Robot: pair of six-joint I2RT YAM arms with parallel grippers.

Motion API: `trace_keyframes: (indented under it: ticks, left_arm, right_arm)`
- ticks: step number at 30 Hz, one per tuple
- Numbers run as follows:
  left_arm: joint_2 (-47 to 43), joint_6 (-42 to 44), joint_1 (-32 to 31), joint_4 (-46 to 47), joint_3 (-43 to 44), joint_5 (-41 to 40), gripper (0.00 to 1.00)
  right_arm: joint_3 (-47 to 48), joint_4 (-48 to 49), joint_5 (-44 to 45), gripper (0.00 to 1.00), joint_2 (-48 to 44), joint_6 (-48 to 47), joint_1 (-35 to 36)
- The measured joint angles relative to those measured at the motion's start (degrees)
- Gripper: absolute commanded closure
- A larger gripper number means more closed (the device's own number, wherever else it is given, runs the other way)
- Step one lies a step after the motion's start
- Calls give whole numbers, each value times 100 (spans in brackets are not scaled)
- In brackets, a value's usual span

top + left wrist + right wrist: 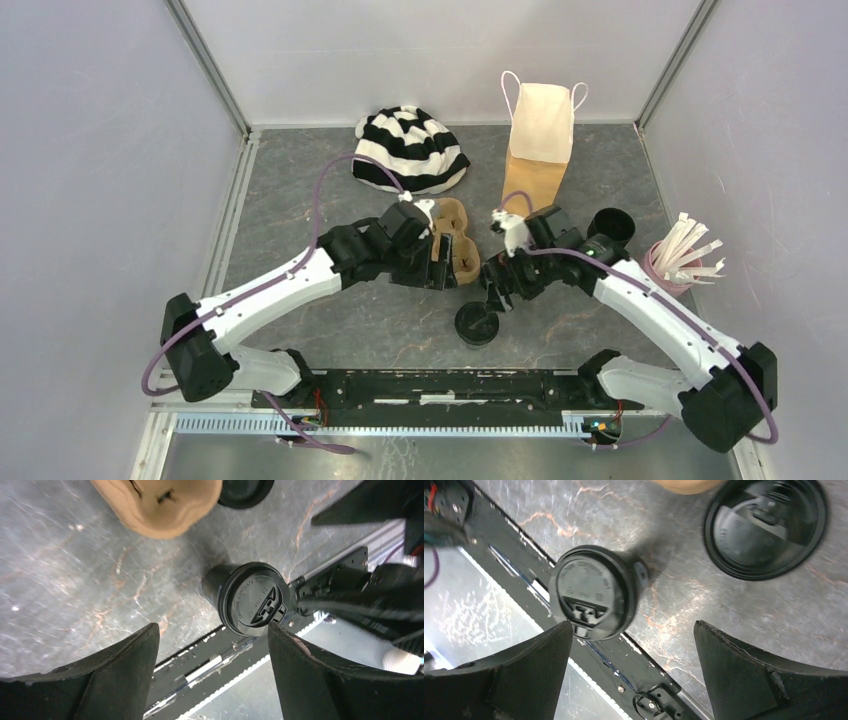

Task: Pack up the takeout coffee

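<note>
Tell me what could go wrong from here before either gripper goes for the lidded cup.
1. The left gripper and right gripper, both open, face the same lidded cup; closing in together, the arms could clash.
2. That cup stands free near the front rail; a glancing finger could tip it.
3. A loose lid lies beside the carrier and the far cup looks uncovered; bagged like that, it might spill.

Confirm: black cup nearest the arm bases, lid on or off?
On. The black cup stands upright on the table, and both wrist views show its flat lid seated over the rim.
</note>
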Motion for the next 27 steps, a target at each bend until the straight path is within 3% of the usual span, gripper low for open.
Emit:
trace_keyframes:
  ticks: [13,27]
  left_arm:
    - [-1707,708,334,4,214,-1582,9]
    - [-2496,1003,334,-125,455,-1729,8]
  right_arm:
    - [909,-258,1652,2,1130,533,2579]
    - [1390,-570,3165,3,2149,1631,3574]
